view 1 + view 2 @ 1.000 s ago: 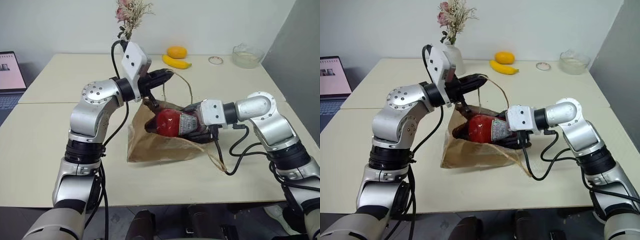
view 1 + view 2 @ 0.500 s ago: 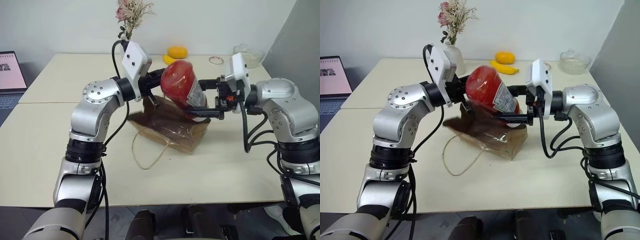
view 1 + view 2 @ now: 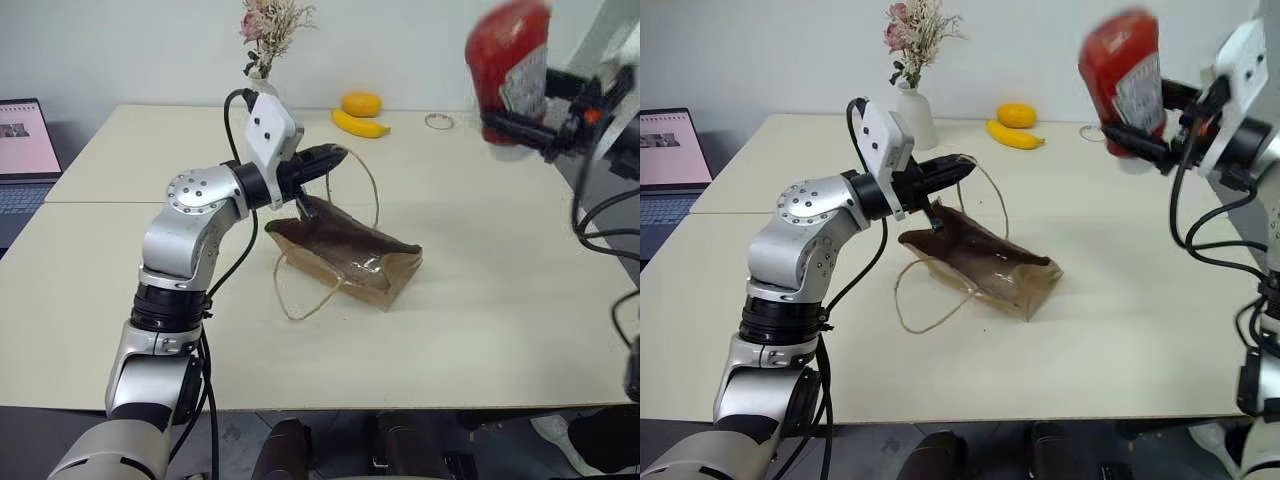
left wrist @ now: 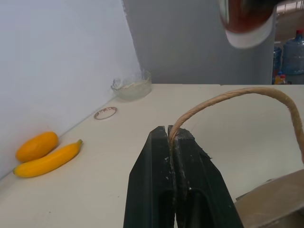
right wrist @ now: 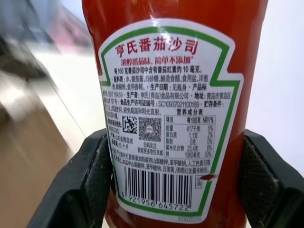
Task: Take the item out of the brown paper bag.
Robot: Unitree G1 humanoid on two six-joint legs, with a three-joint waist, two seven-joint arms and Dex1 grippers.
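Observation:
The item, a red squeeze bottle (image 3: 508, 62) with a white label (image 5: 167, 118), hangs high in the air over the table's far right. My right gripper (image 3: 1137, 140) is shut on it, with a black finger (image 5: 88, 183) pressed against each side. The brown paper bag (image 3: 348, 250) lies slumped on its side at the table's middle, well left of and below the bottle. My left gripper (image 3: 337, 155) hovers just above the bag's left end, shut on one tan loop handle (image 4: 223, 99). The other handle (image 3: 300, 300) lies loose on the table.
A white vase of dried flowers (image 3: 264, 50) stands behind my left arm. A banana (image 3: 357, 124), an orange fruit (image 3: 361, 103), a small ring (image 3: 437, 121) and a glass bowl (image 4: 132, 85) sit along the far edge. A laptop (image 3: 24, 140) is at far left.
My right gripper has pulled the bottle out of the bag and carried it up and to the right. The bag has collapsed onto the table. My left gripper kept still on the handle.

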